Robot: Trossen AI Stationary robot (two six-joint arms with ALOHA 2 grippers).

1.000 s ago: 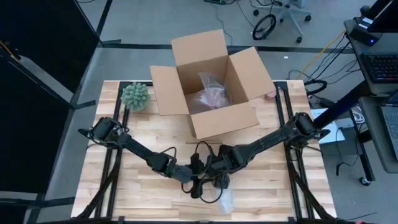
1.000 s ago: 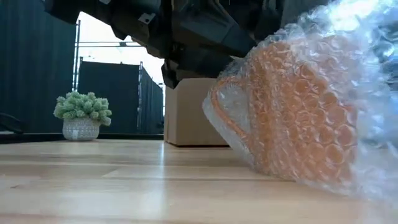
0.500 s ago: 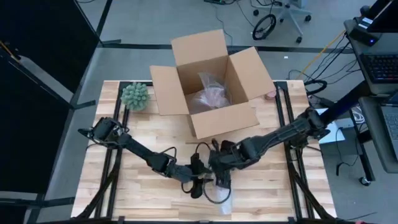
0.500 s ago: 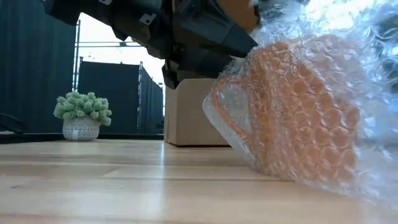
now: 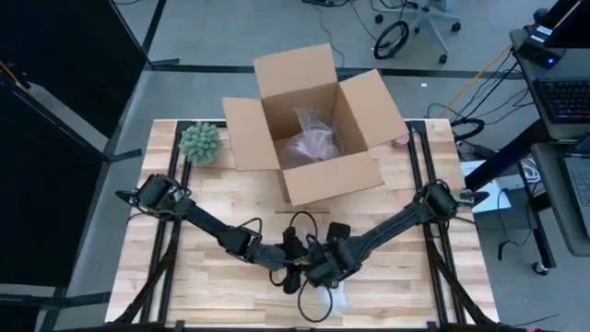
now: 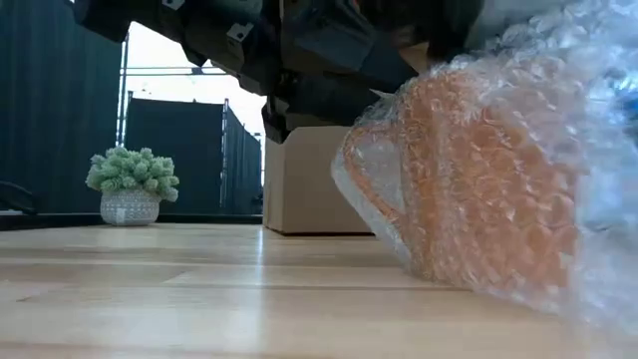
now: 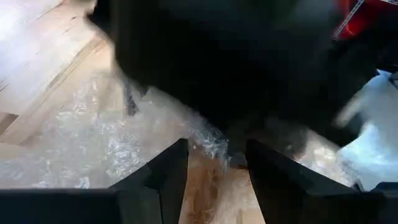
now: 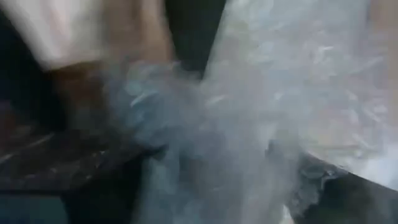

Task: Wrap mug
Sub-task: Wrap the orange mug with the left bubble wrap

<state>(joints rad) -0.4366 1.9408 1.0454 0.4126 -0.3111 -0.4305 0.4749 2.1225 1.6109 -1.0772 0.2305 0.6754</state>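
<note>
Near the table's front edge, the left gripper and right gripper crowd the orange mug; I cannot tell either one's grip. The mug looks rigid and breakable. Its bubble wrap is light, slippery and springy, so hold the loose edge.

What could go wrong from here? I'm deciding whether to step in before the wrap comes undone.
1. The bubble wrap looks loose around the orange mug; it may unwind.
2. Left gripper and right gripper crowd together; they might collide.
3. The mug sits near the table edge and could slide off.
</note>
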